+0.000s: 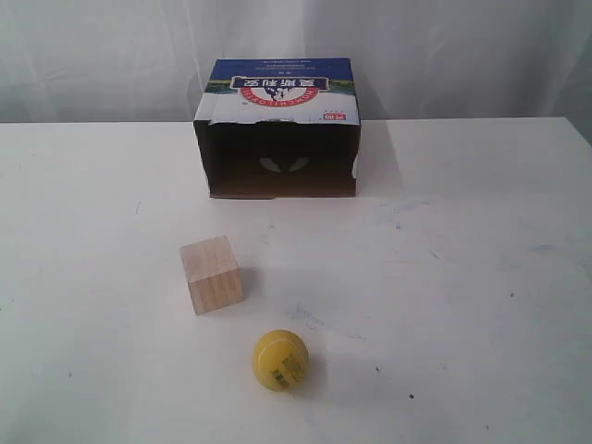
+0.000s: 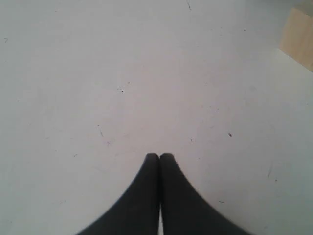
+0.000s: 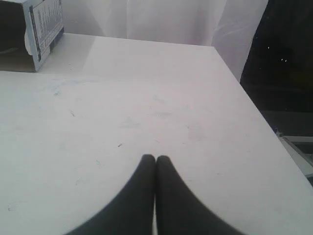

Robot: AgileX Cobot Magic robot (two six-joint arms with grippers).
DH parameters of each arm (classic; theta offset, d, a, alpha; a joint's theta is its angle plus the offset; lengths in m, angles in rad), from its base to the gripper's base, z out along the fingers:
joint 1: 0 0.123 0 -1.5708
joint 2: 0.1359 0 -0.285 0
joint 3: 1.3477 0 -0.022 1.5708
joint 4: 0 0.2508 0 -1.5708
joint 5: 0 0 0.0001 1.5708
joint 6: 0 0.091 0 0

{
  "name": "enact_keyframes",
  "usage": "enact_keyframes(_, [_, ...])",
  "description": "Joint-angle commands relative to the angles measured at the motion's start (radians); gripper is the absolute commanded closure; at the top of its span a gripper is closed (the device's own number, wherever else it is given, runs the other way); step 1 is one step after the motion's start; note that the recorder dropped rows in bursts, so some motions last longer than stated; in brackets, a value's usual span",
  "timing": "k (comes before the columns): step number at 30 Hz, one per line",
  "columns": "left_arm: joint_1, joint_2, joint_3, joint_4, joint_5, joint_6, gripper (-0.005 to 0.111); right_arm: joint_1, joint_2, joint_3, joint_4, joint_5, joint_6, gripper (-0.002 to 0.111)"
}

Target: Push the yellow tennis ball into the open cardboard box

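The yellow tennis ball (image 1: 281, 360), barcode sticker facing the camera, rests near the front of the white table in the exterior view. The open cardboard box (image 1: 277, 129) stands at the back, dark opening facing the ball, with a blue-and-white printed top and red banner; its side (image 3: 44, 24) shows in the right wrist view. Neither arm appears in the exterior view. My left gripper (image 2: 159, 155) is shut over bare table, nothing between its fingers. My right gripper (image 3: 155, 157) is also shut and empty. The ball is out of both wrist views.
A pale wooden cube (image 1: 211, 274) sits on the table (image 1: 462, 277) between box and ball, a little left of the ball; its corner (image 2: 298, 41) shows in the left wrist view. The table's right edge (image 3: 259, 112) drops off to a dark area.
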Motion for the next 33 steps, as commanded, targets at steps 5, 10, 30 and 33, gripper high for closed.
enact_keyframes(5, [-0.007, -0.005, 0.005, -0.007, 0.024, -0.001, 0.107, 0.002, -0.005, 0.005, 0.007, -0.003, 0.001, 0.108])
enact_keyframes(10, [-0.007, -0.005, 0.005, -0.007, 0.024, -0.001, 0.107, 0.002, -0.005, 0.005, -0.044, 0.001, -0.001, 0.108])
enact_keyframes(30, [-0.007, -0.005, 0.005, -0.007, 0.024, -0.001, 0.107, 0.002, -0.005, 0.005, 0.648, -0.450, 0.640, 0.108])
enact_keyframes(33, [-0.007, -0.005, 0.005, -0.007, 0.024, -0.001, 0.107, 0.002, -0.005, 0.005, 0.728, -0.614, 0.835, 0.108])
